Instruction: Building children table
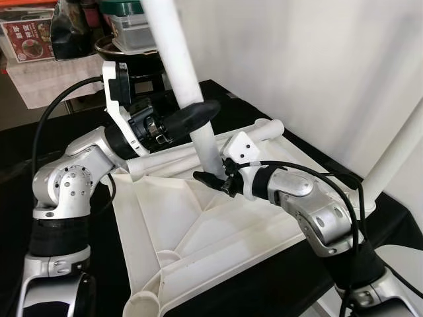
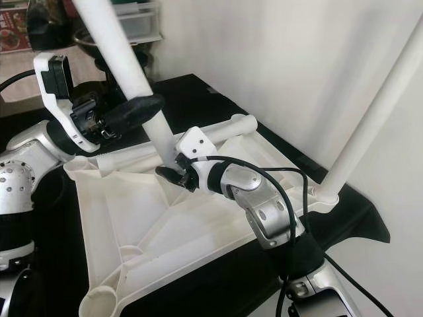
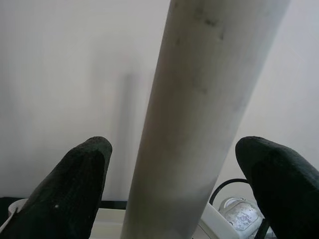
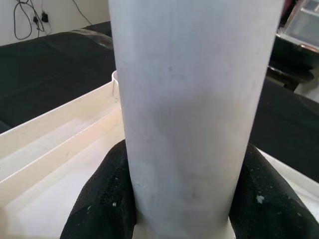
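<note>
A white plastic table top (image 1: 198,231) is seen lying upside down on a black cloth (image 1: 277,277). At its near corner a round socket (image 1: 141,305) is seen. At the right corner a white leg (image 2: 370,125) is stuck in and is standing tilted.

In the middle, another white leg (image 1: 188,79) is held up, tilted, with its lower end down near the middle of the far edge of the table top. Low on this leg the right gripper (image 1: 210,177) is closed, with its black fingers (image 4: 104,199) pressed on both sides of the leg. Higher up, the left gripper (image 1: 192,117) is placed around the same leg. Its fingers (image 3: 75,189) are spread apart, with gaps beside the leg, so the leg is not squeezed.

Farther back, a third white leg (image 1: 268,129) is seen lying along the far edge. Behind it, pots and boxes (image 1: 125,30) are seen.
</note>
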Motion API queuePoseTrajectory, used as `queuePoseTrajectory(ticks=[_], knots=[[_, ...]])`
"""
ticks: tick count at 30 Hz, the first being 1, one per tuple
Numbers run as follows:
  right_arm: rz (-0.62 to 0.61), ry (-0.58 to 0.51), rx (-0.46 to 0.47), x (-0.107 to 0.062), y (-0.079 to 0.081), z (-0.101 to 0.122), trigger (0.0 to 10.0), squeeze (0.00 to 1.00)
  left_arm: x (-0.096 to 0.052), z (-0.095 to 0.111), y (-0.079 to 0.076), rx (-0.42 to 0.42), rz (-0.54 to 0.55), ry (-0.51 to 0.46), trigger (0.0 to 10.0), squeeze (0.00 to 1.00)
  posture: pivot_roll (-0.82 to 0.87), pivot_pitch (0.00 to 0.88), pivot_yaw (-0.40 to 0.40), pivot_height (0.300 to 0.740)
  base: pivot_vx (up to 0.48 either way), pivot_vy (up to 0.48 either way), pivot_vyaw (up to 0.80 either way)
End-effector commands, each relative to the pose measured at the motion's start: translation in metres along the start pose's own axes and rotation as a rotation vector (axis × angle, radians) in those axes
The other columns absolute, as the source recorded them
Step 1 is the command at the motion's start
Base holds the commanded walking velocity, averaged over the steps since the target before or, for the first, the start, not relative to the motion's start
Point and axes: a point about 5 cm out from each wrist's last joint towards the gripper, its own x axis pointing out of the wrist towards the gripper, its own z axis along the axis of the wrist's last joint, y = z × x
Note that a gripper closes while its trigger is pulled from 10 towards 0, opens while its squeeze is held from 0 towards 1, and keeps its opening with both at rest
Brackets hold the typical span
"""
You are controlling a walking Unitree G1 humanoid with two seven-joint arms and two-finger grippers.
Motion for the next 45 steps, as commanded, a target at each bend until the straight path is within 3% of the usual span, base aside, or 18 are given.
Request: queuePoseTrajectory(ticks=[1,2,4,5,6,13,22,23,24,25,26,27,36,39,40,41,45], knots=[[0.026,-0.018,-0.021,0.002,0.005,0.001,0.0,0.00,-0.001,-0.002,0.000,-0.003,-0.004,0.034,10.0,0.83,-0.25,0.000,-0.011,0.740,0.000,0.000,0.00],[0.031,-0.024,-0.030,0.002,0.006,0.002,0.0,0.00,-0.001,-0.002,0.000,-0.003,-0.001,0.034,10.0,0.06,-0.25,0.000,-0.010,0.740,0.000,0.000,0.00],[0.031,-0.024,-0.030,0.002,0.006,0.002,0.0,0.00,-0.001,-0.002,0.000,-0.003,-0.001,0.034,10.0,0.06,-0.25,0.000,-0.010,0.740,0.000,0.000,0.00],[0.037,-0.030,-0.040,0.003,0.007,0.003,0.0,0.00,-0.001,-0.002,0.000,-0.004,0.004,0.039,10.0,0.00,-0.25,0.000,-0.010,0.740,0.000,0.000,0.00],[0.040,-0.032,-0.047,0.003,0.007,0.003,0.0,0.00,-0.001,-0.002,0.001,0.002,0.019,0.035,0.0,0.00,-0.25,0.000,-0.011,0.740,0.000,0.000,0.00],[0.047,-0.033,-0.058,0.003,0.008,0.001,0.0,0.00,0.001,-0.005,0.001,0.019,0.037,0.027,0.0,0.00,-0.25,0.000,-0.018,0.740,0.000,0.000,0.00],[0.080,-0.038,-0.027,0.005,0.012,0.000,0.0,0.00,0.004,0.001,-0.001,0.108,0.045,0.041,0.0,0.00,-0.25,0.000,-0.022,0.740,0.000,0.000,0.00],[0.077,-0.040,-0.021,0.005,0.012,0.000,2.1,0.00,0.004,0.001,-0.001,0.110,0.044,0.042,0.0,0.00,-0.25,0.000,-0.022,0.740,0.000,0.000,0.00],[0.074,-0.041,-0.018,0.006,0.012,0.001,2.1,0.00,0.004,0.001,-0.001,0.111,0.044,0.043,0.0,0.00,-0.25,0.000,-0.022,0.740,0.000,0.000,0.00],[0.068,-0.046,-0.007,0.006,0.011,0.002,10.0,0.00,0.004,0.001,-0.002,0.112,0.042,0.042,0.0,0.00,-0.25,0.000,-0.026,0.740,0.000,0.000,0.00],[0.074,-0.067,0.011,0.007,0.011,0.004,10.0,0.00,0.005,0.001,-0.003,0.112,0.039,0.043,0.0,0.00,-0.25,0.000,-0.026,0.740,0.000,0.000,0.00],[0.094,-0.091,0.033,0.006,0.011,0.007,10.0,1.00,0.005,0.001,-0.003,0.112,0.036,0.043,0.0,0.00,-0.25,0.000,-0.024,0.740,0.000,0.000,0.00],[0.171,-0.180,0.029,0.005,0.008,0.027,10.0,1.00,0.006,-0.005,-0.008,0.094,-0.005,0.061,0.0,0.00,-0.25,0.000,-0.027,0.740,0.000,0.000,0.00],[0.204,-0.187,0.031,0.015,0.009,0.036,10.0,0.96,0.010,-0.007,-0.012,0.083,-0.044,0.070,0.0,0.00,-0.25,0.000,-0.032,0.740,0.000,0.000,0.00],[0.210,-0.185,0.041,0.018,0.010,0.037,10.0,0.18,0.011,-0.007,-0.013,0.082,-0.051,0.070,0.0,0.00,-0.25,0.000,-0.032,0.740,0.000,0.000,0.00],[0.230,-0.164,0.054,0.025,0.016,0.036,10.0,0.00,0.013,-0.007,-0.014,0.083,-0.060,0.072,0.0,0.00,-0.25,0.000,-0.034,0.740,0.000,0.000,0.00],[0.244,-0.139,0.080,0.034,0.023,0.034,10.0,0.00,0.016,-0.007,-0.015,0.084,-0.070,0.072,0.0,0.00,-0.24,0.000,-0.037,0.740,0.000,0.000,0.00]])
